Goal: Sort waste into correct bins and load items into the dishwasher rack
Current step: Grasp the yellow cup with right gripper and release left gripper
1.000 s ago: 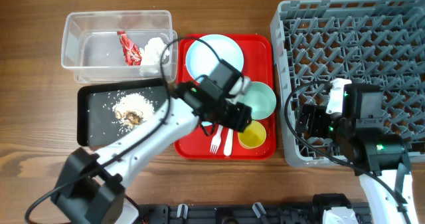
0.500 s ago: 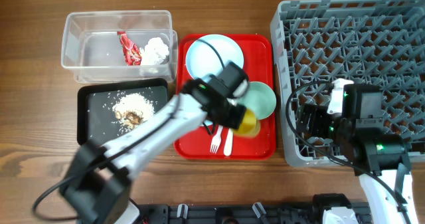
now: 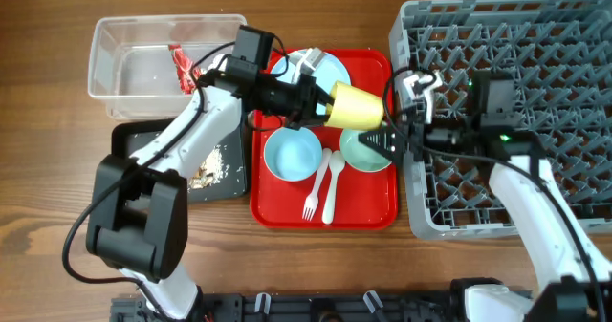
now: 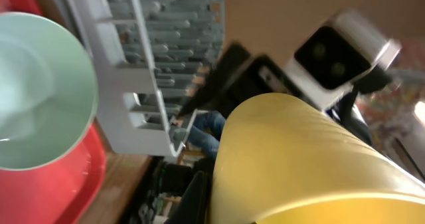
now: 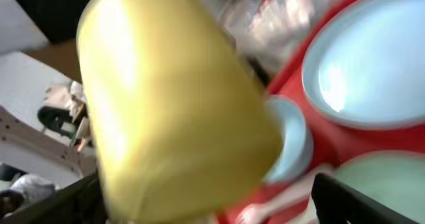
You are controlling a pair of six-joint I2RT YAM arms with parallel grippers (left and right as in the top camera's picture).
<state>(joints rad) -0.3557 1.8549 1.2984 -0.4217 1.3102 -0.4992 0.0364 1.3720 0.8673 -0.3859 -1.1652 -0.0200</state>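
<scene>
The yellow cup (image 3: 356, 107) hangs on its side above the red tray (image 3: 277, 207), and my left gripper (image 3: 320, 102) is shut on it. In the left wrist view the cup (image 4: 299, 157) fills the lower right. My right gripper (image 3: 387, 136) is open just right of the cup, and the cup (image 5: 172, 104) looms between its spread fingers (image 5: 358, 201); I cannot tell if they touch. On the tray lie a blue bowl (image 3: 292, 155), a teal bowl (image 3: 368, 152), a pale-blue plate (image 3: 320, 69), a fork (image 3: 311, 203) and a spoon (image 3: 330, 193). The grey dishwasher rack (image 3: 516, 93) is to the right.
The clear tub (image 3: 143, 59) at the back left holds a red wrapper (image 3: 182, 64). Beneath the left arm, the black tray (image 3: 229, 174) holds food scraps (image 3: 206, 174). The left arm crosses over both bins. The right arm reaches from the rack's left edge over the tray.
My left gripper shut on the yellow cup, lifted it off the tray's front right corner and turned it sideways. The right arm swung from the rack's front toward the cup.
</scene>
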